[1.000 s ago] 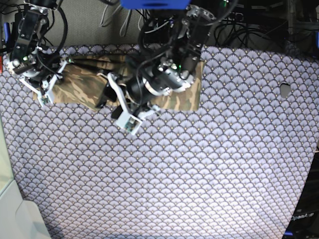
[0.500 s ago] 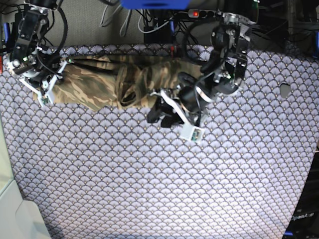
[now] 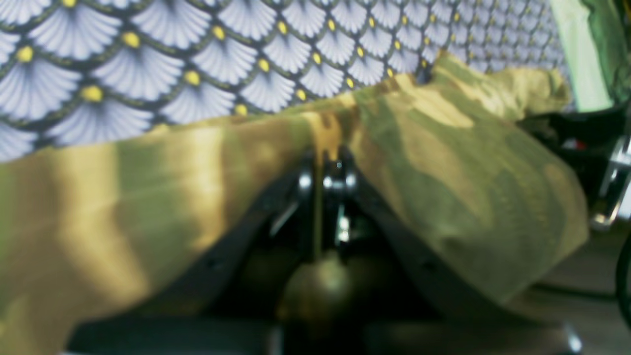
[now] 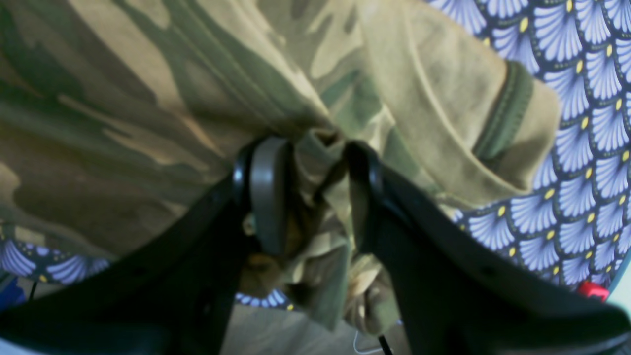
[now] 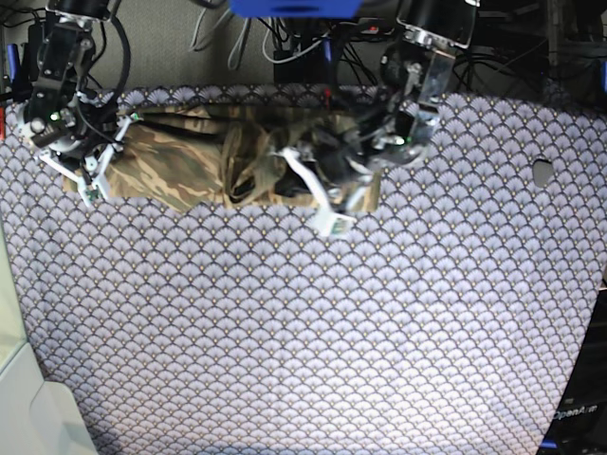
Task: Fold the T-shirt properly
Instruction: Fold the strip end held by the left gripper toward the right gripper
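The T-shirt [image 5: 190,161] lies bunched in a long strip along the far edge of the surface [image 5: 313,332], which is covered by a purple-grey fan-scale patterned cloth [image 5: 285,360]. In the base view the strip runs between the two arms, with a gathered, wrinkled section near its middle and flatter camouflage fabric toward the view's left end. The right gripper [image 4: 310,192] is at that left end; its wrist view shows the jaws clenched on a thick wad of T-shirt [image 4: 197,74] fabric, with folds bulging out between and below the black fingers [image 4: 266,187]. A ribbed olive hem band lies just beside this grasp, over the patterned cloth [image 4: 581,162]. The left gripper [image 3: 325,172] is at the strip's other end, on the base view's right; its jaws are pressed nearly together, pinching a thin edge of the T-shirt [image 3: 443,162], and fabric drapes down on both sides of the fingertips. The patterned cloth [image 3: 197,74] shows beyond this raised fold.
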Motion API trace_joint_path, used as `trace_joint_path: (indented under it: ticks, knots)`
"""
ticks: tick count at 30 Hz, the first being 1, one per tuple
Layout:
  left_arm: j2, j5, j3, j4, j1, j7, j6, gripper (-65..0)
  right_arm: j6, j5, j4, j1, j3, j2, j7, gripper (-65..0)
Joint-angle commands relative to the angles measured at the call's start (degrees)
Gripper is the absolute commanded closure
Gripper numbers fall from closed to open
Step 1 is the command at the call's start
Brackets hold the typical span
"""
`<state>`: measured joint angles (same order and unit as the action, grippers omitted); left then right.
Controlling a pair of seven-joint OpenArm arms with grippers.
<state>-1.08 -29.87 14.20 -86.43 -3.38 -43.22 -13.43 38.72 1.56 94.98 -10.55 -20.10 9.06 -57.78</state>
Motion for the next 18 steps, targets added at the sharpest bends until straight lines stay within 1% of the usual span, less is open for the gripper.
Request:
trace_joint_path:
  ticks: [1, 5, 7, 9, 11, 12, 15, 18]
  knots:
    - [0.6, -1.3, 1.85, -1.26, 1.22, 0.8, -0.68, -0.3, 1.28, 2.17, -0.96, -0.57, 1.24, -1.02, -0.99, -22.5]
    - [0.86, -1.3, 9.14, -0.91, 4.04, 0.63, -0.59, -0.3, 1.28, 2.17, -0.96, -0.57, 1.24, -1.02, -0.99, -22.5]
    - [0.86, -1.3, 11.61, 0.24, 5.09, 0.63, -0.59, -0.3, 1.28, 2.17, -0.96, -0.57, 1.24, -1.02, -0.99, -22.5]
    - [0.86, -1.3, 12.92, 1.73, 5.97, 0.8, -0.59, -0.3, 1.28, 2.17, -0.96, -0.57, 1.24, -1.02, -0.99, -22.5]
    - [0.33, -1.91, 12.66, 1.2, 5.88, 0.72, -0.59, -0.3, 1.28, 2.17, -0.96, -0.57, 1.24, -1.02, -0.99, -22.5]
    - [0.16, -1.91, 12.13, 0.06, 5.79, 0.72, -0.59, -0.3, 1.28, 2.17, -0.96, -0.57, 1.24, -1.02, -0.99, -22.5]
    - [-2.48, -2.0, 6.77, -4.78, 4.65, 0.36, -0.59, -0.3, 1.28, 2.09, -0.96, -0.57, 1.24, -1.02, -0.99, -22.5]
    - [-4.76, -1.56, -0.61, -7.41, 2.98, -2.27, -0.59, -0.3, 1.28, 2.09, -0.96, -0.49, 1.24, -1.02, -0.99, -22.5]
